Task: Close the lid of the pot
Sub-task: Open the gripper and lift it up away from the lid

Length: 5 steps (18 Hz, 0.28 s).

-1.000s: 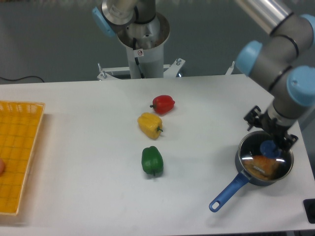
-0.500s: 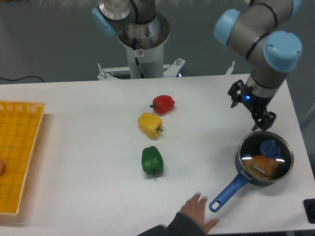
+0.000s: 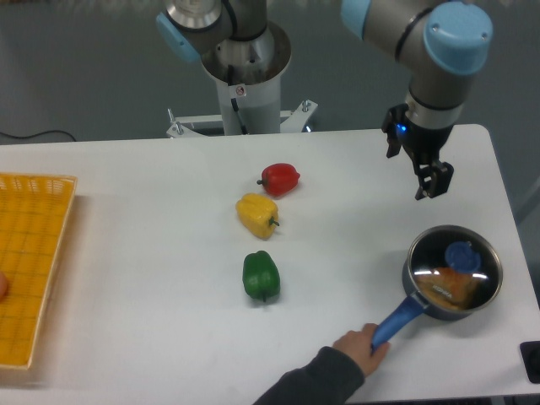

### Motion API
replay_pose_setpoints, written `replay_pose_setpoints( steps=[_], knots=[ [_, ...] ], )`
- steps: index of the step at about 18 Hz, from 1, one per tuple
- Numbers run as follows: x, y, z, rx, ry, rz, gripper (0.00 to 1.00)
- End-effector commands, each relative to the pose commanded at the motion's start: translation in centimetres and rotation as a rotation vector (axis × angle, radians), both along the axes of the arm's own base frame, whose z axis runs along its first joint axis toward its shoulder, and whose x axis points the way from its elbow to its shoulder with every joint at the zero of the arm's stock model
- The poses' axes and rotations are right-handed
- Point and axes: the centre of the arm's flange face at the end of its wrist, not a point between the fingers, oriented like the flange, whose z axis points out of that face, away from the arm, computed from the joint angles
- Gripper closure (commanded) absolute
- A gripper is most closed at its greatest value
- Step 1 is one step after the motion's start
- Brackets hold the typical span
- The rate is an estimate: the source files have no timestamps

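**Lid seated, gripper clear above**

The pot lid (image 3: 456,261) rests on the pot (image 3: 454,272), below the gripper (image 3: 419,171) and well apart from its fingers. The fingers hang spread and hold nothing. A hand (image 3: 361,344) grips the pot's blue handle, farther below.

Pot (image 3: 422,291) dark blue-black, handle bright blue. Lid (image 3: 456,263) clear glass, blue knob. Peppers: red (image 3: 280,178), yellow (image 3: 256,214), green (image 3: 261,275). Basket (image 3: 29,266) orange-yellow lattice. Table (image 3: 152,219) white. Gripper (image 3: 427,175) black.
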Motion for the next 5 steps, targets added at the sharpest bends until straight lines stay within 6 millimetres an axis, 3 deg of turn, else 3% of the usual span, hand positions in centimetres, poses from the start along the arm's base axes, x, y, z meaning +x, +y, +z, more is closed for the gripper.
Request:
replay_pose_setpoints(
  steps=[5],
  knots=[
    [0.29,0.29,-0.20,-0.010,-0.009,-0.009,0.00]
  ],
)
